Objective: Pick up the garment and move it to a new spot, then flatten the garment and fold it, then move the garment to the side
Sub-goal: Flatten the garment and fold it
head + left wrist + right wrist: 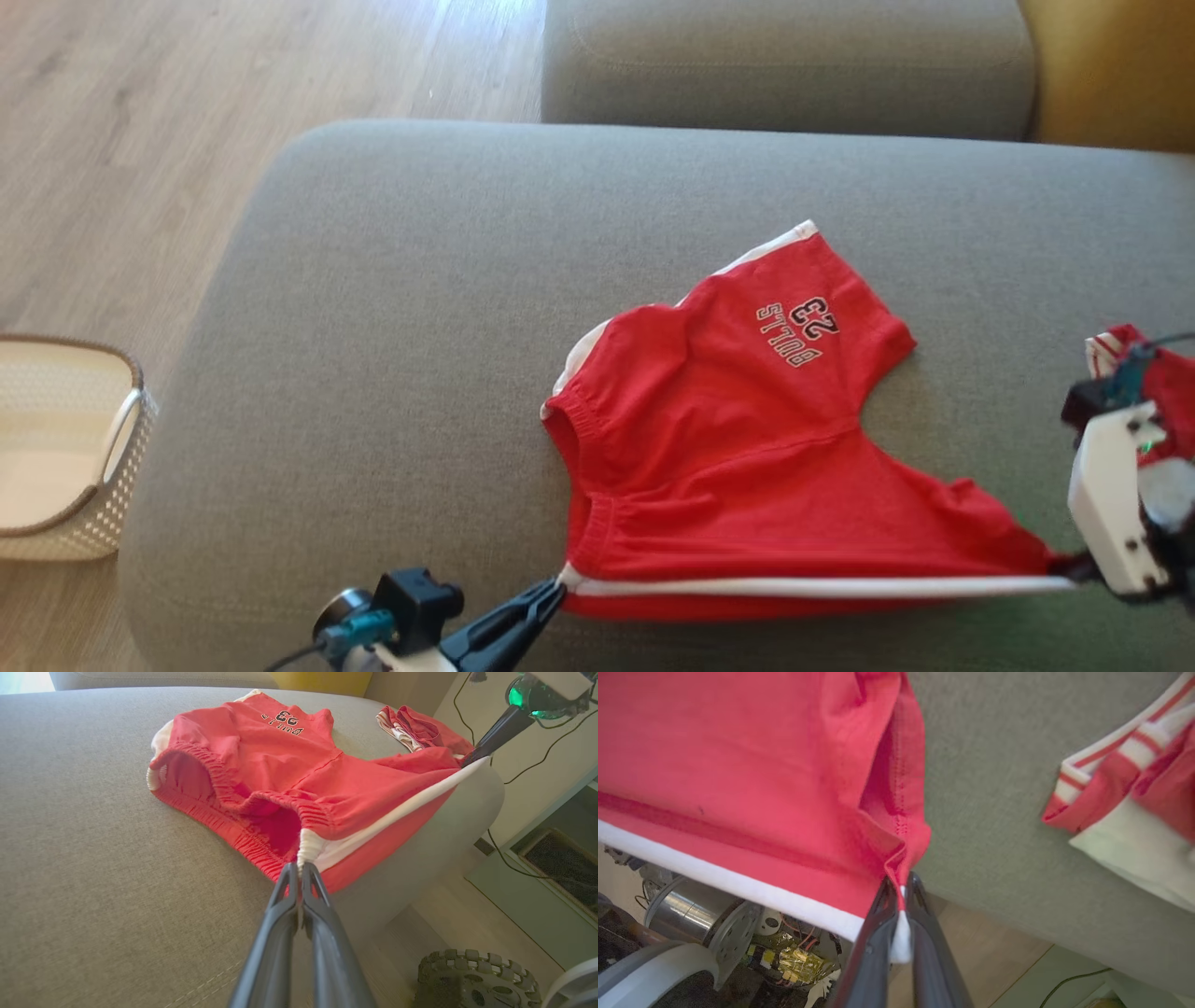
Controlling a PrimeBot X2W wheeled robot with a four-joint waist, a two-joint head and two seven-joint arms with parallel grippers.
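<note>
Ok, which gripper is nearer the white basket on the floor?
Left. The left gripper, shut on the red shorts at the waistband corner, is on the basket side. The right gripper holds the leg hem at the opposite end, farther away.

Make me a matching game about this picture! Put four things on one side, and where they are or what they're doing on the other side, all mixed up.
Things:
1. red shorts
2. basket
3. left gripper
4. right gripper

Places or states:
A. shut on the leg-hem corner of the shorts
B. on the wooden floor, left of the grey cushion
C. stretched across the grey cushion
D. shut on the waistband end of the shorts

Pairs: 1-C, 2-B, 3-D, 4-A
</note>
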